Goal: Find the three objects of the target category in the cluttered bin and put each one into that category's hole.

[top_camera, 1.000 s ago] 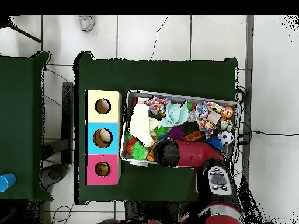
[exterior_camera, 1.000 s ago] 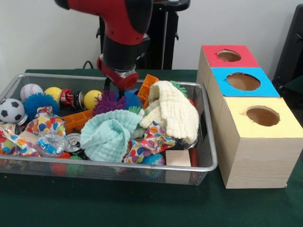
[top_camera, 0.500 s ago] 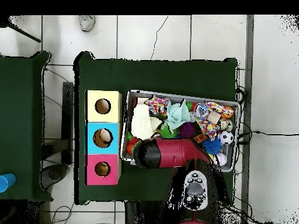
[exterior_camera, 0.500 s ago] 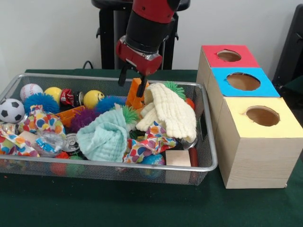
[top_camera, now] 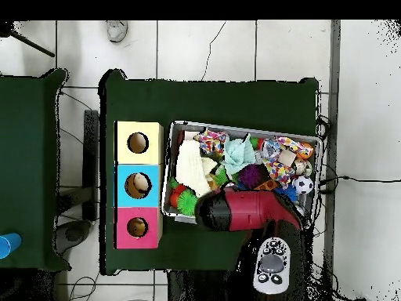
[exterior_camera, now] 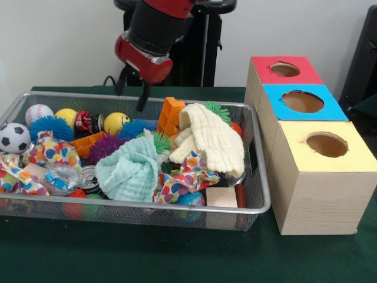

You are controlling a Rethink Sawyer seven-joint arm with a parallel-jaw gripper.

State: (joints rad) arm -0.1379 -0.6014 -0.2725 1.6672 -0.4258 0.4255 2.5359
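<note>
My pincer [exterior_camera: 133, 88] hangs empty above the far rim of the wire bin [exterior_camera: 259, 194], its two fingers apart with nothing between them, so I judge I am in the searching step, with no piece in hand. Which category I am after I cannot tell from here. Below and beside me lie the orange block [exterior_camera: 171, 116], the purple spiky ball [exterior_camera: 106, 146] and the yellow ball [exterior_camera: 114, 122], with the cream cloth [exterior_camera: 215, 138] and the mint cloth [exterior_camera: 129, 168] heaped over much of the rest. The three boxes stand just beside the bin on the table [exterior_camera: 177, 253]: red-topped box [exterior_camera: 281, 71], blue-topped box [exterior_camera: 301, 101], yellow-topped box [exterior_camera: 326, 147]. Next I should choose one exposed piece, drop straight down over it, and close cleanly without snagging cloth.
</note>
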